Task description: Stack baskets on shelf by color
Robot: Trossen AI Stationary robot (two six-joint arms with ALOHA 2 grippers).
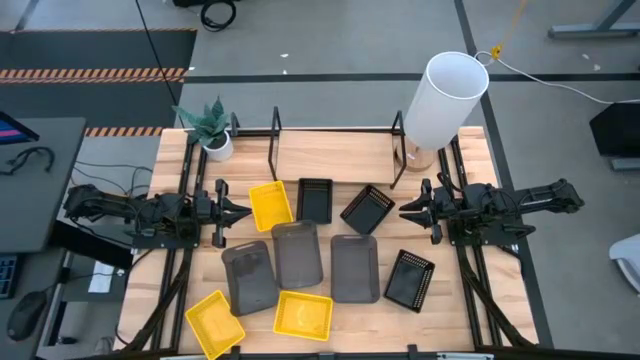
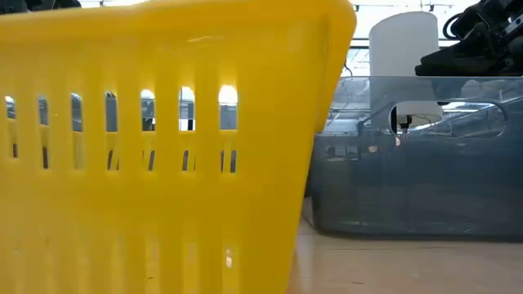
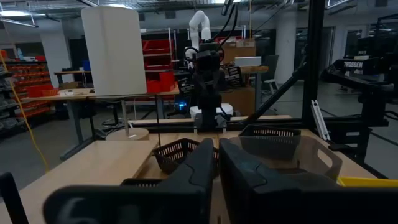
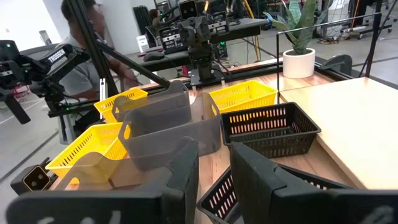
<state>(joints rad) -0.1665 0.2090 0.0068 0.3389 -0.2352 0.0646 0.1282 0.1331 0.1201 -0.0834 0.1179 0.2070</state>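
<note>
You see nine baskets spread on the wooden worktop (image 1: pixel 450 310), all between the two arms. The left pincer (image 1: pixel 243 210) waits at the left side, its fingers closed together and holding nothing. Just beside its tips lies a yellow basket (image 1: pixel 270 205). Next to that one stand a small black basket (image 1: pixel 314 200) and a second black basket (image 1: pixel 367 209), which is turned at an angle.

The right pincer (image 1: pixel 404 211) waits at the right side with a narrow gap between its fingers, and it grips nothing. The tilted black basket is the nearest to it, and a third black one (image 1: pixel 409 280) lies toward the front edge.

In the middle, three grey baskets (image 1: pixel 299 254) sit side by side. Two more yellow baskets (image 1: pixel 303 315) lie at the front edge.

The shelf (image 1: pixel 276 135) stands along the far edge with no basket on it. A white cylinder (image 1: pixel 445 98) rises at its right end and a potted plant (image 1: pixel 211 128) at its left.
</note>
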